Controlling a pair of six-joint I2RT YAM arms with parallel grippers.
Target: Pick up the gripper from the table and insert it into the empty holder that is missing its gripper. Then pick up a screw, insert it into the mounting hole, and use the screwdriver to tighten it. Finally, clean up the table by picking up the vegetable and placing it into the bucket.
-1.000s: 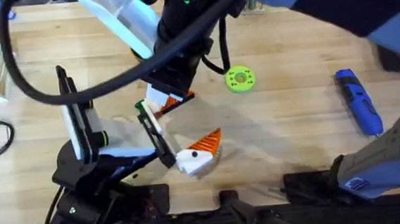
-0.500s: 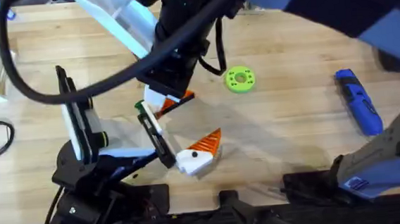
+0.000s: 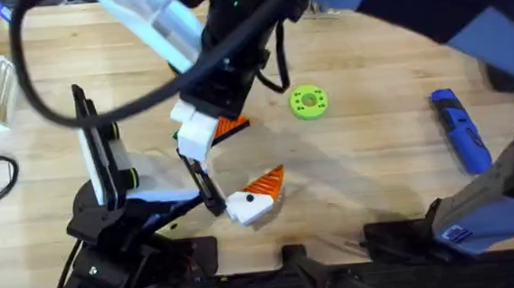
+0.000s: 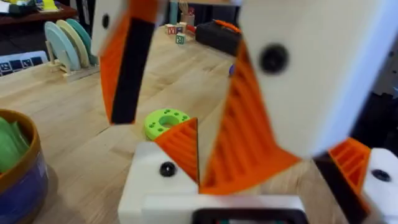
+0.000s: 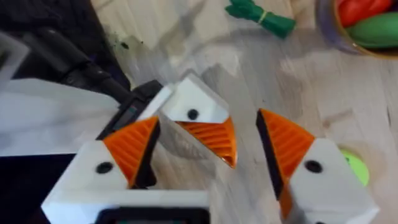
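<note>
The right gripper (image 3: 204,134) has shifted left, jaws wide around the left gripper's (image 3: 259,194) fingertip; left jaws' state unclear

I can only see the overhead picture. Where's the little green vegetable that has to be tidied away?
Observer: The right wrist view shows the vegetable lying on the table, outside the bucket.
Operator: Is that bucket empty?
Observer: No. It holds a red piece and a light green piece.
Operator: Is the right gripper open?
Observer: Yes. The right gripper is open, and a white block with an orange finger sits between its fingers.
</note>
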